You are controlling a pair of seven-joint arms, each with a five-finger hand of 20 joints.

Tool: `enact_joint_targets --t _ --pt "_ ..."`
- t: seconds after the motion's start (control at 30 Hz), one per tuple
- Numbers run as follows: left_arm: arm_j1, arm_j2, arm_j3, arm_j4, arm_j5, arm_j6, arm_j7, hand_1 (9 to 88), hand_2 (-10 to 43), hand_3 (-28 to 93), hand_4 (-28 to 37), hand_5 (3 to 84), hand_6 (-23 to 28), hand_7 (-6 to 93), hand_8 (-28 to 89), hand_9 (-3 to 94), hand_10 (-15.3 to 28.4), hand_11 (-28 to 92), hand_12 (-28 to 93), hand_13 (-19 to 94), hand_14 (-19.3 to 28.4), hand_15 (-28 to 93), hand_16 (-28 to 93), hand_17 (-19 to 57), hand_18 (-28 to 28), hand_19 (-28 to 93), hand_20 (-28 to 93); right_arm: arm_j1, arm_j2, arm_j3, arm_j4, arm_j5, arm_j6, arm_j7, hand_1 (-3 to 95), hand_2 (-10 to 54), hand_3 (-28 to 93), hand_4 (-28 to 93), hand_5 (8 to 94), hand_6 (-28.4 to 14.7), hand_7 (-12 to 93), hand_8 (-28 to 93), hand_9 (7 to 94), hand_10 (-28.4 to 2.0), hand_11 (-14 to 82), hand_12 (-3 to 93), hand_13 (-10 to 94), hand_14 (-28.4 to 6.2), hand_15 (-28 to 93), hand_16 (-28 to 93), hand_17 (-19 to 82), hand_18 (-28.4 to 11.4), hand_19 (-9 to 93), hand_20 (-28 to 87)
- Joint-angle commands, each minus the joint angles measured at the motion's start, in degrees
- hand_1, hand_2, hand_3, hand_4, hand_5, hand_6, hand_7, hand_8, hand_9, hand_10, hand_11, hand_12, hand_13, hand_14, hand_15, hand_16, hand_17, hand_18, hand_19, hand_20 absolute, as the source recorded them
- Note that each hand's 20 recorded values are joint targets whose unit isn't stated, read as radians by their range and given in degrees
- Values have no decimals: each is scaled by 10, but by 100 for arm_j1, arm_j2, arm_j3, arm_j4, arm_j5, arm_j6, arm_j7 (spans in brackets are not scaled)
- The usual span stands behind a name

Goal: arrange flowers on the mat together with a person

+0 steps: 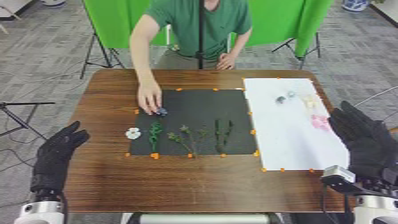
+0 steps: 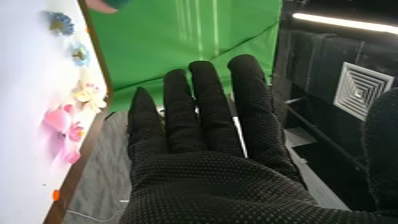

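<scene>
In the head view, my left hand (image 1: 60, 151) is held up at the table's left side, fingers straight. My right hand (image 1: 360, 134) is at the right edge beside the white sheet (image 1: 282, 131), fingers extended and holding nothing; in the right wrist view my right hand (image 2: 226, 182) has straight fingers. A person's hand (image 1: 149, 95) touches a dark blue flower (image 1: 161, 111) at the black mat's (image 1: 206, 105) upper left. A white flower (image 1: 133, 133) lies at the mat's left edge. Green stems (image 1: 155, 136) lie on the mat's lower part. Pink flowers (image 1: 320, 121), cream flowers (image 1: 310, 102) and bluish flowers (image 1: 281, 99) are on the sheet.
Orange tape pieces (image 1: 155, 156) mark the borders of mat and sheet. The brown table (image 1: 178, 185) extends toward the robot. The person sits across the table, a second hand (image 1: 226, 61) by its far edge. A green curtain (image 1: 115, 25) hangs behind.
</scene>
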Motion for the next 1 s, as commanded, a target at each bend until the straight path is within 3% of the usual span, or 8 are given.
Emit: enact_joint_targets --t 0.03,0.27,0.43,0.5,0.7,0.8,1.0 --pt "79 -36 2 -2 -17 -48 -71 316 -95 653 -251 450 18 140 -69 455 125 169 135 389 157 124 41 82 103 20 191 -91 -38 26 -36 -53 27 -53 53 39 738 -180 476 -32 85 -80 443 -154 49 107 321 -118 116 47 177 -135 10 222" --pt "80 -45 25 -6 -14 -31 -65 316 -95 652 -251 450 19 140 -69 456 125 171 135 389 157 125 41 82 103 21 191 63 181 -67 -3 -160 211 58 79 6 743 -181 481 -30 90 -80 444 -156 51 111 322 -116 118 48 177 -135 11 224" --pt "96 -43 17 -13 -20 -10 -57 317 -95 652 -250 450 19 141 -69 455 126 170 135 389 158 125 41 82 104 21 191 420 901 -56 51 -1192 1220 716 148 -48 732 -180 485 -29 104 -80 457 -159 57 126 341 -119 128 55 200 -139 24 243" --pt "78 -24 21 -12 -8 -16 -58 317 -95 652 -249 451 19 140 -69 455 125 170 135 389 158 126 41 82 104 21 191 561 1270 -25 12 -1994 1687 1538 176 -64 724 -178 491 -29 116 -83 463 -159 57 132 353 -120 133 62 208 -141 43 261" --pt "27 9 50 9 -5 -24 -49 317 -95 653 -249 450 19 140 -69 456 126 171 135 390 157 127 41 82 104 20 190 1028 2189 141 282 -4853 970 3435 199 -95 715 -180 444 -31 109 -82 420 -152 47 147 372 -133 131 93 224 -148 117 297" --pt "9 16 76 14 8 -35 -65 317 -95 653 -249 450 19 140 -69 456 126 171 135 390 157 127 40 82 104 21 190 1389 2632 -267 589 -5693 898 3998 199 -95 704 -183 426 -30 106 -81 404 -154 44 152 396 -143 135 109 240 -155 170 314" --pt "24 33 51 4 1 -23 -54 317 -95 654 -249 450 19 141 -69 456 125 172 134 390 157 126 40 82 104 21 191 2246 3224 -1118 1095 -6574 -223 4648 208 -95 694 -195 418 -19 111 -80 405 -172 45 167 480 -149 157 149 269 -175 294 341"
